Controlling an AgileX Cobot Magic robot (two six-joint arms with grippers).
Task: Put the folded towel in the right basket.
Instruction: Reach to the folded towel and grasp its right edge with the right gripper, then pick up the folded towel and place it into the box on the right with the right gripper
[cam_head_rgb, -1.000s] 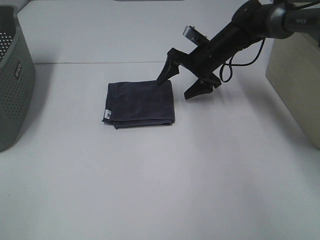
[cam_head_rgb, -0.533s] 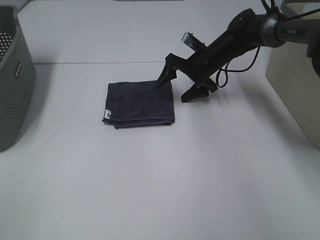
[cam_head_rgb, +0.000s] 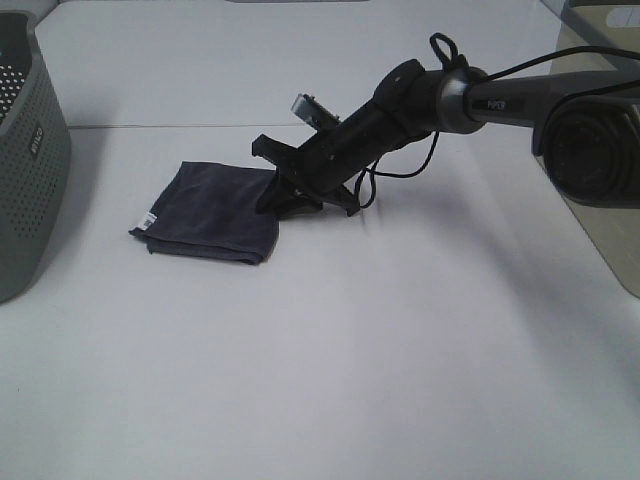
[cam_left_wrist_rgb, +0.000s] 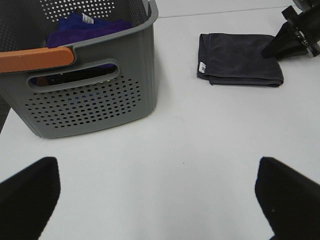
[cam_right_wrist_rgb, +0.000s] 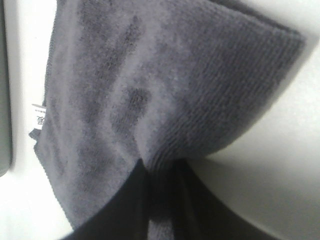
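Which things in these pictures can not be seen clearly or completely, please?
- Right basket: exterior high view, cut by the frame edge and partly behind the right arm; its inside is hidden.
- Label on the towel: print too small in every view.
- Grey basket: left wrist view, its wall hides what lies under the blue cloth.

We are seeing the folded towel (cam_head_rgb: 205, 210) as charcoal grey with a fine ribbed weave and a white tag (cam_head_rgb: 150, 218). We are noting the left basket (cam_head_rgb: 30, 150) as grey and dotted with round holes, its handle (cam_left_wrist_rgb: 37, 57) orange, the cloth (cam_left_wrist_rgb: 90, 27) inside blue-purple. We are logging the right gripper (cam_head_rgb: 270, 190) as black, the table (cam_head_rgb: 350, 350) white and the right basket (cam_head_rgb: 610, 250) beige.
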